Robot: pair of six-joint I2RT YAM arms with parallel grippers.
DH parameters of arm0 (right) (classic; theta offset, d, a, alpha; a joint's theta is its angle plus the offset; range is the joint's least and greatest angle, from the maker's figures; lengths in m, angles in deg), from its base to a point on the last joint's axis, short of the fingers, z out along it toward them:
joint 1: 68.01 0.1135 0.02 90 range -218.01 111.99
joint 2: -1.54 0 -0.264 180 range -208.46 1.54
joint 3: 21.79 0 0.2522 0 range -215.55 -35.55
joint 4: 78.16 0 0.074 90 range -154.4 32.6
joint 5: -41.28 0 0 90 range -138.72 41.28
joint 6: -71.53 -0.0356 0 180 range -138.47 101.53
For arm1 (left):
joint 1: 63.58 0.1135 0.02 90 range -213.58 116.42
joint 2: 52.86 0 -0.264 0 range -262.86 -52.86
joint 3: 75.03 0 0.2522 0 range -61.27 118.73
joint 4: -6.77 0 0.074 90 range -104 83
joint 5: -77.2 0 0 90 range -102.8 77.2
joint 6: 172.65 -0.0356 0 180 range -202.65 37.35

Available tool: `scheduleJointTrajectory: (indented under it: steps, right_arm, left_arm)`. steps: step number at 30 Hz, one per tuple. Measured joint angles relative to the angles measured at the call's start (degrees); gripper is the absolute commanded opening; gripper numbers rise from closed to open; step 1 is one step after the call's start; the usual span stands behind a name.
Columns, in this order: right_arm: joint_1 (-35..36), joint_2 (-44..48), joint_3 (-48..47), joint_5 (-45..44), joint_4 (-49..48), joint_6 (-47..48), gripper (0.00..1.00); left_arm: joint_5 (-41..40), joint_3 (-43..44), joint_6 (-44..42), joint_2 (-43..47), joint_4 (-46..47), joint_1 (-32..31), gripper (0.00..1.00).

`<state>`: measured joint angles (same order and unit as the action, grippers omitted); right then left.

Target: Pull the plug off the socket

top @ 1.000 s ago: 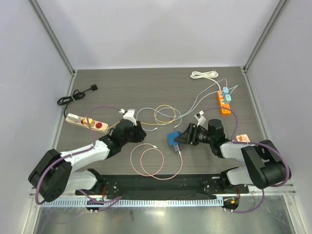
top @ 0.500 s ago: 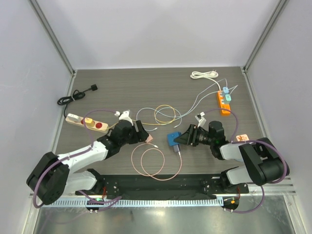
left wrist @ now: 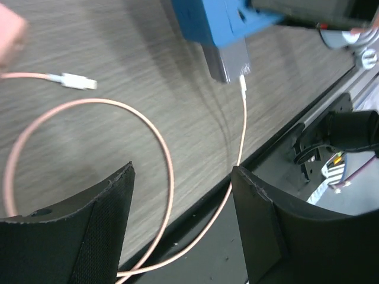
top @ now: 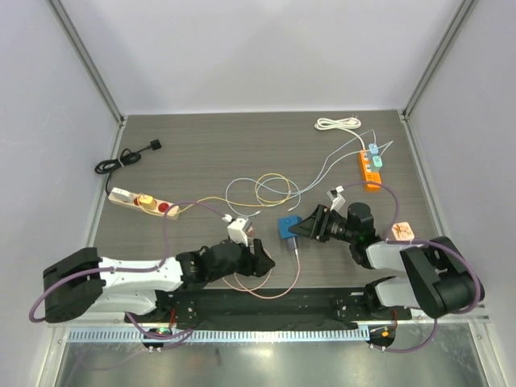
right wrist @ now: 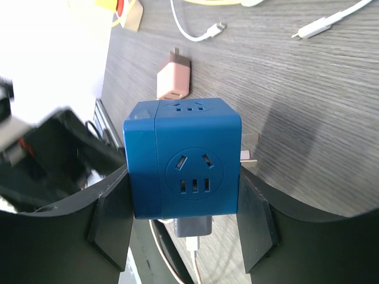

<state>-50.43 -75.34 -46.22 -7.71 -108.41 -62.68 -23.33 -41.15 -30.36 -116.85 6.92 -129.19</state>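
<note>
The blue plastic cube socket [right wrist: 183, 160] is pinched between the 2 fingers of the right gripper [right wrist: 183, 201], near the middle of the dark wood-grain table [top: 201, 153] and apparently raised just off it. The small grey rectangular plug [left wrist: 228, 59] is seated in the cube's face turned toward the near edge, and the thin pink cable [left wrist: 160, 136] runs from its end. The left gripper [left wrist: 182, 177] is spread wide with nothing between its fingers, near the plug but apart from it.

For a clean pull, the grey body rather than the cable should be clamped. It should then be drawn straight along its pins while the cube is held fast.

Little room is offered toward the black base rail [top: 266, 302], and the pink loop beneath could be snagged. More bare table is available to the left.
</note>
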Motion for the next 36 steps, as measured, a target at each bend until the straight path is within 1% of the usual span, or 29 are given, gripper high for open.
scheduleJointTrajectory:
  steps: [3, 6, 9, 12, 17, 24, 26, 30, 33, 36]
  right_arm:
    - [0.7, 4.26, 1.49, -2.75, 0.63, -1.99, 0.01]
    - [2.12, 8.76, 2.45, -5.62, 2.43, -3.8, 0.01]
    - [3.34, 12.17, 2.69, -7.61, 3.28, -5.33, 0.01]
    - [4.02, 14.34, 3.02, -8.55, 3.32, -6.6, 0.01]
    - [4.24, 16.06, 3.74, -8.81, 3.32, -8.66, 0.01]
    - [4.66, 16.13, 6.03, -8.24, 0.55, -12.74, 0.01]
    - [4.98, 16.04, 6.54, -7.98, -0.92, -14.1, 0.01]
    - [6.23, 15.74, 6.84, -7.61, -3.87, -16.46, 0.01]
    - [7.28, 15.76, 6.88, -7.61, -5.73, -17.73, 0.01]
    - [8.37, 15.76, 7.17, -7.67, -6.86, -18.58, 0.01]
  left_arm:
    - [-5.73, 1.92, 0.04, -4.2, 1.62, -5.6, 0.69]
    - [-8.55, 4.74, 0.02, -9.49, 4.42, -8.0, 0.72]
    - [-8.9, 7.08, 0.11, -14.8, 9.94, -8.02, 0.74]
    - [-7.45, 7.17, 2.08, -17.88, 16.7, -7.1, 0.73]
    - [-5.09, 3.8, 7.74, -20.48, 29.73, -4.92, 0.73]
    - [-2.4, 0.63, 12.59, -24.94, 42.16, -2.95, 0.73]
    - [-1.81, -0.81, 13.99, -26.93, 47.56, -2.51, 0.72]
    - [-0.39, -1.57, 15.98, -29.94, 52.98, -1.53, 0.7]
    - [0.85, -1.55, 16.98, -32.0, 56.37, -1.09, 0.65]
    - [1.75, -1.55, 18.32, -34.25, 58.42, -1.05, 0.57]
